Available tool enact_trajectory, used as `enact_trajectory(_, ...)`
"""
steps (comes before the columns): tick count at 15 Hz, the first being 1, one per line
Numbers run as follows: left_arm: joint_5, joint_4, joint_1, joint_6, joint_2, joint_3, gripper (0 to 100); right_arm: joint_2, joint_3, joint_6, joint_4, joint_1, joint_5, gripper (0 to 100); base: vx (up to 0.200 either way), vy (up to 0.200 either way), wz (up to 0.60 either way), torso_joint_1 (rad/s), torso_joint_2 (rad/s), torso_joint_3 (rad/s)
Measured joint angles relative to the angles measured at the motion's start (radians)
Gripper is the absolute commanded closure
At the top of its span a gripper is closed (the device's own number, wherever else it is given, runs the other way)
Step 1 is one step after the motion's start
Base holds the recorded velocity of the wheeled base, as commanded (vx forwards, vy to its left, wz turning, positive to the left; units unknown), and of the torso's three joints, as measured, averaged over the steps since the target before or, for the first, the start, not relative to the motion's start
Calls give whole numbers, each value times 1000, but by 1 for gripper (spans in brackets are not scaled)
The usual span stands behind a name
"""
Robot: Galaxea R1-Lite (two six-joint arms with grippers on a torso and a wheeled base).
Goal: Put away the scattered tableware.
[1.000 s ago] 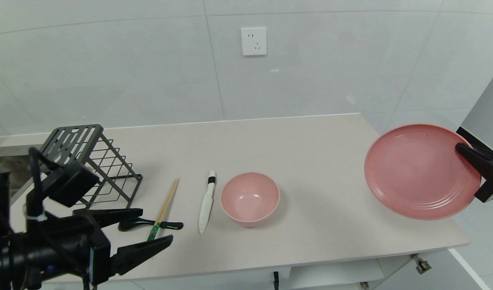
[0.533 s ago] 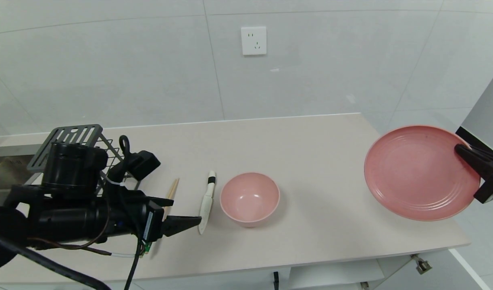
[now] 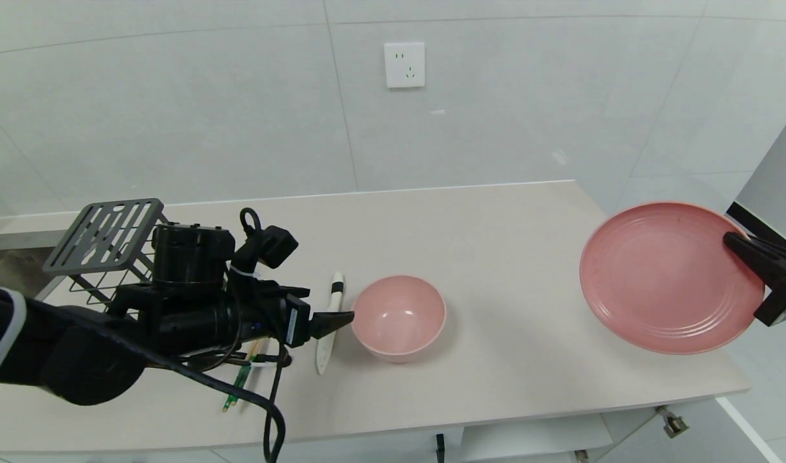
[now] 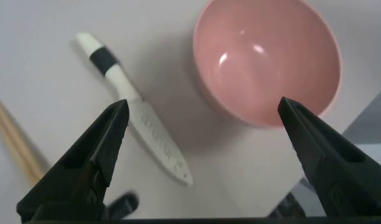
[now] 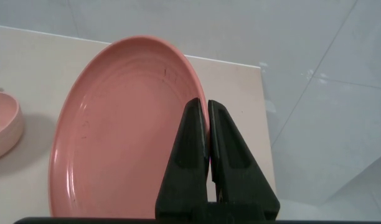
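Though near bowl [image 3: 398, 315], knife [image 3: 324, 352] apart

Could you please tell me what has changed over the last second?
The left gripper, open, swung right from by the chopsticks to hover over the knife beside the bowl. Nothing was grasped or released. The right gripper still holds the plate; bowl, knife, chopsticks and rack have not moved.

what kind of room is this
Most likely a kitchen, perhaps a test one: a pale counter runs along a tiled wall with a socket. On it are a black wire rack and tableware such as a pink bowl.
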Motion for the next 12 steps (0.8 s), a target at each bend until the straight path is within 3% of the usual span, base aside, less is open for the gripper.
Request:
enact_trajectory(2, 5, -52, -34, -58, 44, -26, 0, 2, 2, 0, 0, 0, 0, 100, 0, 0, 0, 0, 0, 0)
enact_trajectory(7, 32, -104, -65, -80, 132, -80, 0, 5, 3, -1, 0, 0, 0, 100, 0, 0, 0, 0, 0, 0)
enact_trajectory(12, 62, -183, -72, -157, 197, -87, 0, 5, 4, -2, 0, 0, 0, 100, 0, 0, 0, 0, 0, 0)
